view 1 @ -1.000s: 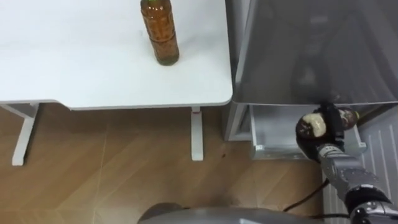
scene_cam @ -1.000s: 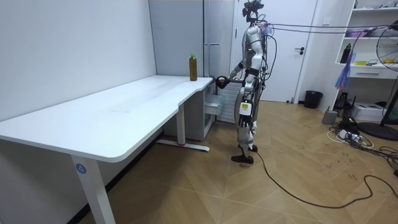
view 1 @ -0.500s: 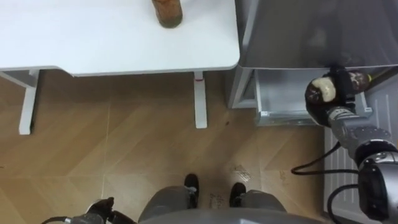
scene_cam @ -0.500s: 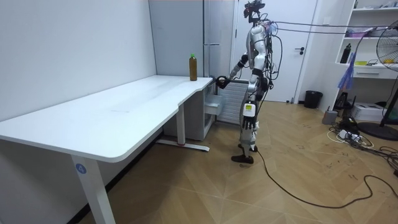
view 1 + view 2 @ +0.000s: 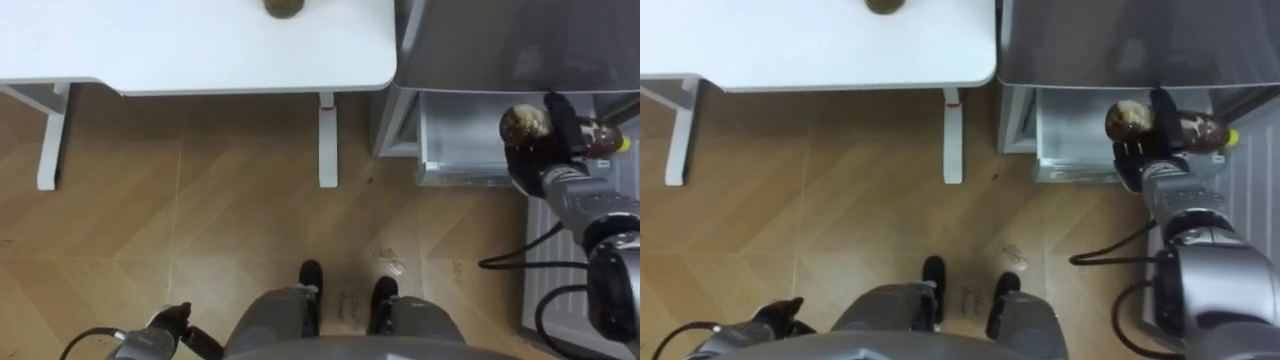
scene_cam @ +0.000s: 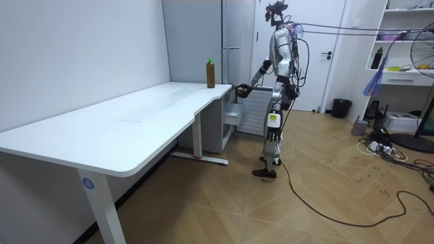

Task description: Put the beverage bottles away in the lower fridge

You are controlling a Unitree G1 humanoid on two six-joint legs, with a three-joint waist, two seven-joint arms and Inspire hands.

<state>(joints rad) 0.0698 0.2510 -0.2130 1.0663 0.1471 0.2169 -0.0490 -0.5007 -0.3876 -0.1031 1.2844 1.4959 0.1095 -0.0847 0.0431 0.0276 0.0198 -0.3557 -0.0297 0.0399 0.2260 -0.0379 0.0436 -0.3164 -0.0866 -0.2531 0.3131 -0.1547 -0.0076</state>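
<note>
The grey fridge (image 5: 520,40) is the landmark, and in the room view the robot stands upright on the wooden floor (image 5: 200,220) right in front of it. The white counter (image 5: 200,50) sits just beside the fridge's left side. At the fridge's foot its lower drawer (image 5: 455,150) is pulled out. In front of the fridge, over the drawer's right end, the right hand (image 5: 535,160) holds 1 brown drink bottle (image 5: 525,122) lying sideways. Its fingers are curled round the bottle's body, outside the fridge. A 2nd bottle (image 6: 210,73), green-capped, stands upright on the counter corner nearest the fridge. The left hand (image 5: 165,335) hangs low, well left of the fridge. Its fingers are open.
</note>
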